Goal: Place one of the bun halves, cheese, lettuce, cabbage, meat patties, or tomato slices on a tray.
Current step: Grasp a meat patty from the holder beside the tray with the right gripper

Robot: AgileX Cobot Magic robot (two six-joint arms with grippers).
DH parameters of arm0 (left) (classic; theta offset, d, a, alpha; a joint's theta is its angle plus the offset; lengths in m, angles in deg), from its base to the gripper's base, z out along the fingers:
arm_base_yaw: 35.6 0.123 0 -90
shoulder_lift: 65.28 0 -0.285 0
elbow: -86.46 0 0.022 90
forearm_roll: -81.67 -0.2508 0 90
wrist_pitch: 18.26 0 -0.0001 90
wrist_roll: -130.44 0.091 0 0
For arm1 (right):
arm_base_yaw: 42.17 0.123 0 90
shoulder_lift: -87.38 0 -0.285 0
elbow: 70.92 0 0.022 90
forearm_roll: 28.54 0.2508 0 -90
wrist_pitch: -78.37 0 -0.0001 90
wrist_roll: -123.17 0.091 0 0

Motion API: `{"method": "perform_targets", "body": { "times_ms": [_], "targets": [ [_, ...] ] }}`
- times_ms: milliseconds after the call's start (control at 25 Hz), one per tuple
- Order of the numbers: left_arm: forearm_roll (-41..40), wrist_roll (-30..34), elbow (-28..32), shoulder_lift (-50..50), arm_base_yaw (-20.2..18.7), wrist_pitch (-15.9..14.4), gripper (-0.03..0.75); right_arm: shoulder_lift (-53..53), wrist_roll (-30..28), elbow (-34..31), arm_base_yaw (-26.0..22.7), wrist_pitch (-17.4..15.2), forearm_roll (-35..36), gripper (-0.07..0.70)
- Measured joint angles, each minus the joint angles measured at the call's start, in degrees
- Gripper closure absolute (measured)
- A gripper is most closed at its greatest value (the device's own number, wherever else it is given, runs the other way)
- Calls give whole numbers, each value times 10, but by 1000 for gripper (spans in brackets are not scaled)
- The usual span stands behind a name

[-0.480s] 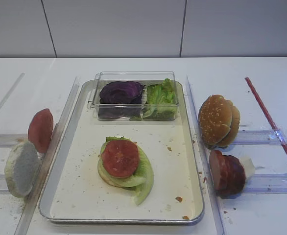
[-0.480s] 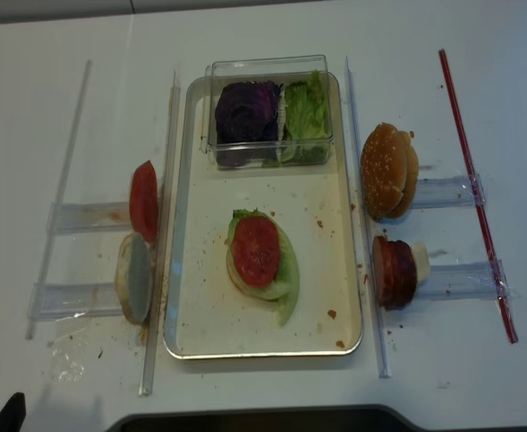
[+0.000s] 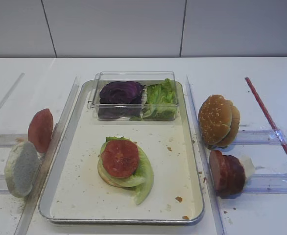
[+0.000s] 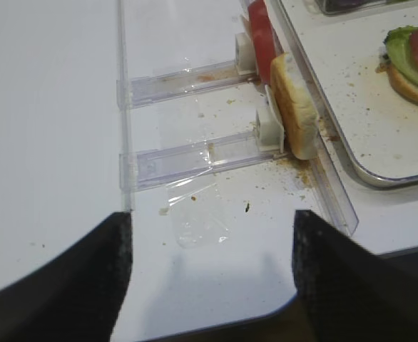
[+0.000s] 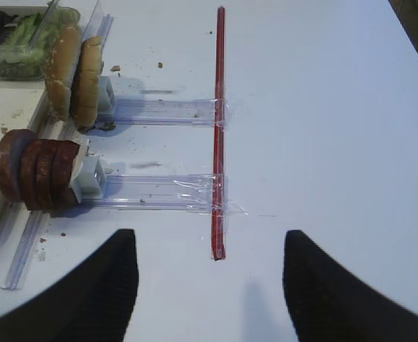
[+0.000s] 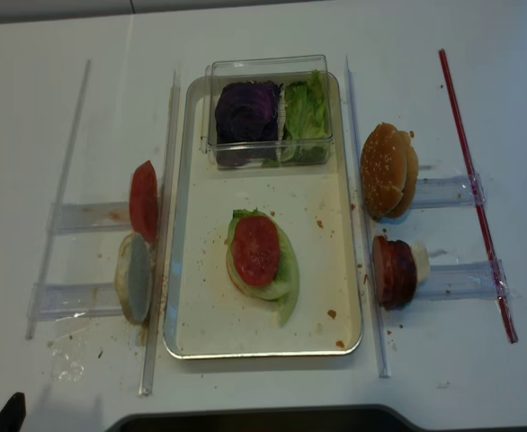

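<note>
Silver tray [image 3: 80, 147] sits mid-table: bun half, lettuce [image 3: 142, 171] and tomato slice [image 3: 120, 158] stacked on its floor. Patties [image 3: 227, 172] stand on edge off its right rim. Right gripper [image 5: 207, 285] and left gripper [image 4: 209, 278] both gape, holding nothing.

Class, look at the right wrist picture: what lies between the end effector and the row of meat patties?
White table, with clear plastic strips and a few crumbs, separates the right end effector from the meat patties; the right wrist view shows it.

My views | both high cams face down on the tray [image 3: 121, 215], shared | wrist cams low, flanking it
</note>
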Motion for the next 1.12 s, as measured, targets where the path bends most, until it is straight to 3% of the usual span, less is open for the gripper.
{"method": "perform_targets", "body": {
  "times_ms": [720,920,1120],
  "targets": [
    [0,0,0,0,0,0,277,0,-1,3,0,1,-4,181],
    [-1,0,0,0,0,0,277,-16,-1,46,0,3,-19,181],
    [-1,-1,0,0,0,0,272,-97,-2,113,0,-2,-22,181]
  ]
}}
